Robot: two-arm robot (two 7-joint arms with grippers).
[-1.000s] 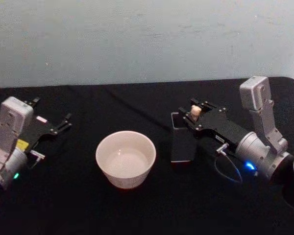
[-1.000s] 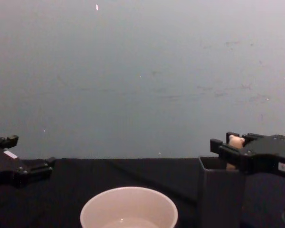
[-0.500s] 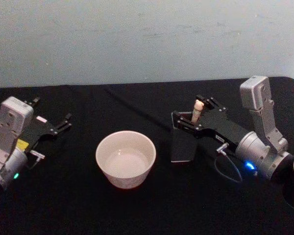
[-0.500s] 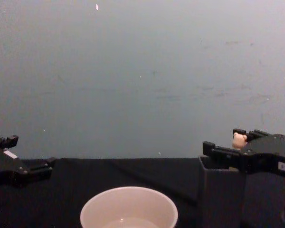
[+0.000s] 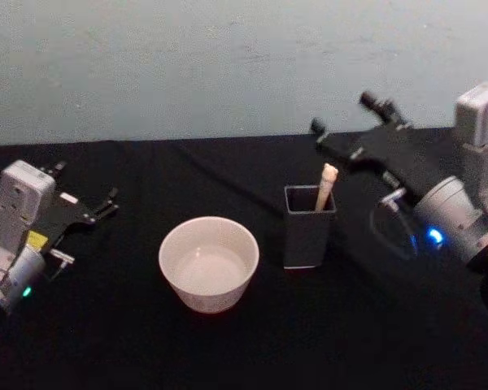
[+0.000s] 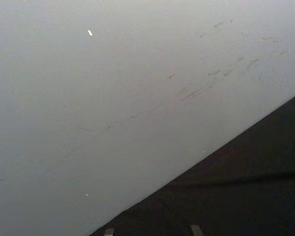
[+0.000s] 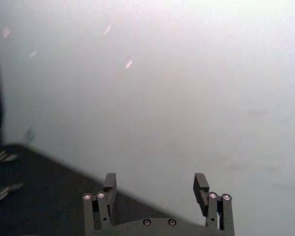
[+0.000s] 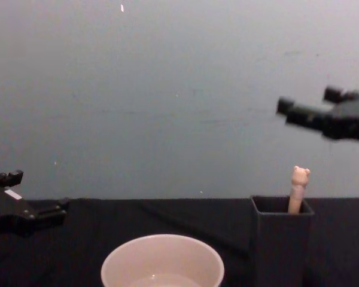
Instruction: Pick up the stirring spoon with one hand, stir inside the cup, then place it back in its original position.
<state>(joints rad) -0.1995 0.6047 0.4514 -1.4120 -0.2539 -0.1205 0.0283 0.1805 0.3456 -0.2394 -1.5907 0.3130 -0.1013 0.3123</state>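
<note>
So the stirring spoon (image 5: 326, 185) is sitting in the tall dark grey square holder (image 5: 307, 237), handle up, with the little bear-head knob poking out above the rim and leaning slightly toward 1 o'clock. From the chest view you can see the knob (image 8: 299, 176) clear above the holder (image 8: 281, 239), nothing touching it.

The right gripper (image 5: 348, 123) is up in the air at about 1 o'clock from the holder, well above it and apart from the spoon. Its fingers (image 7: 108, 189) are spread wide with nothing between them, which the right wrist view shows pretty clearly against the pale wall. In the chest view it hangs high on the right side (image 8: 308, 107), well over the bear knob.

The cream-white cup (image 5: 209, 263) sits on the black table (image 5: 114, 325) just beside the holder, at roughly 8 o'clock from it. Looks like there's a bit of liquid in the bottom, but I can't tell for sure.

The left gripper (image 5: 85, 195) is parked over at the cup's 10 o'clock, low over the table, fingers apart and holding nothing.
</note>
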